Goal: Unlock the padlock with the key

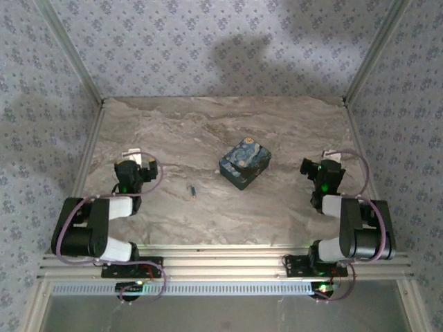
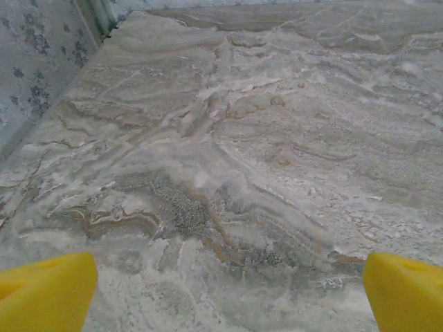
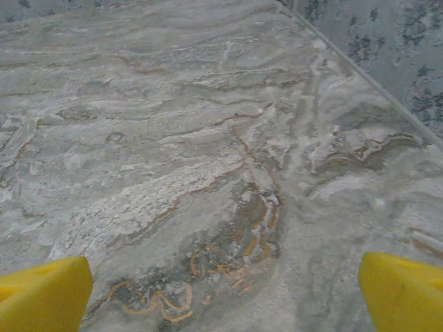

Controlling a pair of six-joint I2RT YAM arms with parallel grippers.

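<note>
A box, a dark blue block with yellow-white swirls, lies on the marble table near its middle. The padlock, tiny and blue, with the key at its near end, lies on the table left of the box and a little nearer the arms. My left gripper sits at the left, well apart from the key. My right gripper sits at the right, apart from the box. In each wrist view the yellow fingertips stand wide apart in the bottom corners, with bare marble between them.
The marble table top is enclosed by patterned walls on three sides, with metal posts in the far corners. A metal rail runs along the near edge where the arm bases are bolted.
</note>
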